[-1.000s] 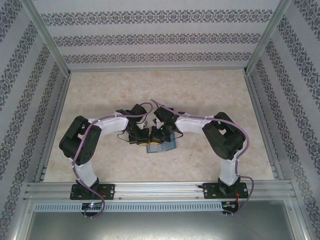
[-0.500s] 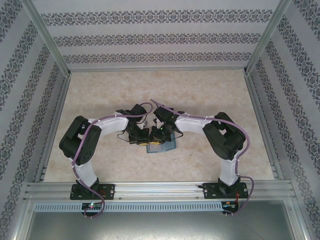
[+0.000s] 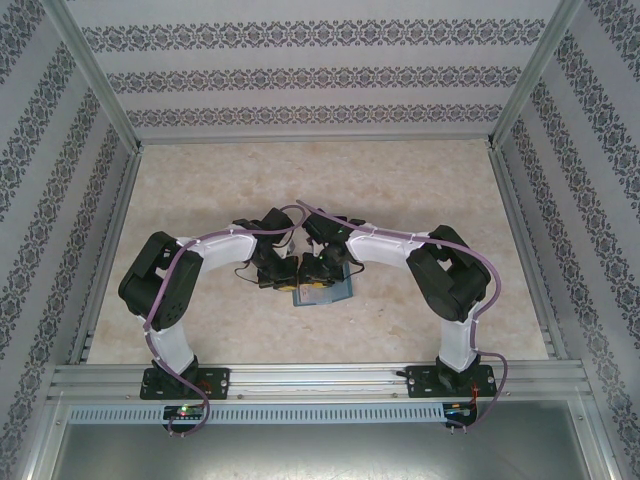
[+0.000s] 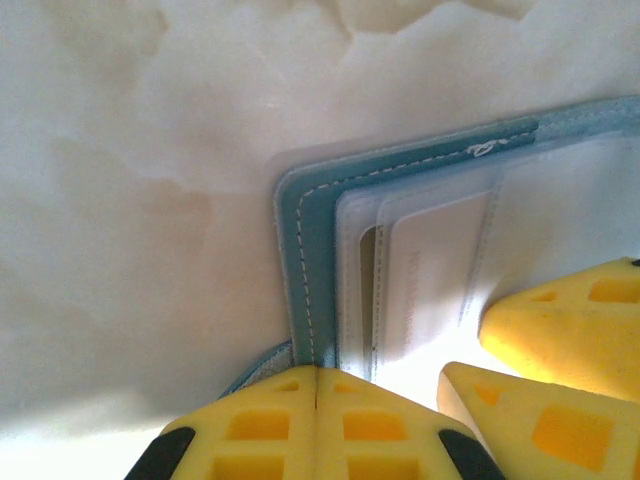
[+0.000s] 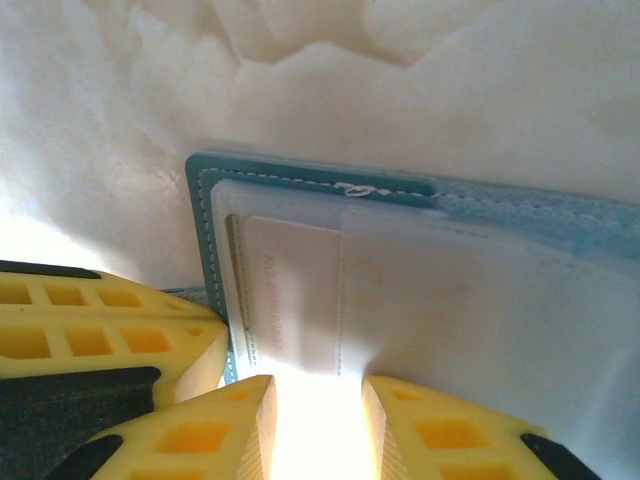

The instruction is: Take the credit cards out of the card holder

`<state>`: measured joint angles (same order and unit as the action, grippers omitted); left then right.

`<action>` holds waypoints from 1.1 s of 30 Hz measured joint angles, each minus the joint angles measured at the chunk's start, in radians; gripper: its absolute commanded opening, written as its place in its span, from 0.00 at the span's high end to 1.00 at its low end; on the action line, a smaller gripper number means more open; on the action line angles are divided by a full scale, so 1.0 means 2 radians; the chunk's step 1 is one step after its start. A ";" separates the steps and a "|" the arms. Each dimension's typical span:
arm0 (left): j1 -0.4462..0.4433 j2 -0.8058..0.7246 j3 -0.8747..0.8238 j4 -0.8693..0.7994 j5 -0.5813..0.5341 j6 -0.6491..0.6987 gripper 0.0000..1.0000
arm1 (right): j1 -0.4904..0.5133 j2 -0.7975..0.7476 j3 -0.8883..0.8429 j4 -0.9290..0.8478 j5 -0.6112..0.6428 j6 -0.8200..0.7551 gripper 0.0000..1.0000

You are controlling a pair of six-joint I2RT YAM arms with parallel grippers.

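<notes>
Reading the left gripper [image 4: 315,385] as clenched, fingertips together on the teal rim of the card holder [image 4: 300,230], just ahead of and under those tips; cannot tell pinching from plain pressing down. Finding the right gripper [image 5: 315,405] released, jaws parted with nothing seen between them, poised at the near end of 1 pale credit card [image 5: 290,290] tucked in a clear sleeve [image 5: 450,300] directly ahead of its tips. Placing the holder open and flat on the marbled table [image 4: 120,180], under the right gripper, its left edge at the left gripper. Judging no card out yet. Risks from here: closing on sleeve and card together, so dragging the whole holder instead of sliding the card free; slipping off the thin card edge for lack of purchase; lifting the holder off the table through too weak a hold on the left; knocking yellow fingertips together, given the 2 pairs close beside one another. Hard to make out: glare between the right jaws washing out the card's near end; print on the card too blurred to read; a darker sliver on the left gripper's side of that card, perhaps a 2nd card, not certain; far panel cut off at the frame edge; holder mostly covered by the wrists from above.
</notes>
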<state>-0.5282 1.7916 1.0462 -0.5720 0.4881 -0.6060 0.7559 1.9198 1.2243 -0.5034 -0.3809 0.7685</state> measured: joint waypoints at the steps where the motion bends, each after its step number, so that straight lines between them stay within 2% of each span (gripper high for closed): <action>1: 0.000 0.000 0.000 0.000 0.000 0.000 1.00 | 0.001 0.000 0.002 -0.005 0.004 -0.002 0.67; 33: 0.000 0.000 0.000 0.000 0.001 0.000 1.00 | 0.010 -0.007 0.045 -0.153 0.146 -0.035 0.54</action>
<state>-0.5282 1.7916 1.0470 -0.5720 0.4904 -0.6056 0.7769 1.9053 1.3148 -0.8085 -0.0895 0.6991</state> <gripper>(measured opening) 0.052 0.456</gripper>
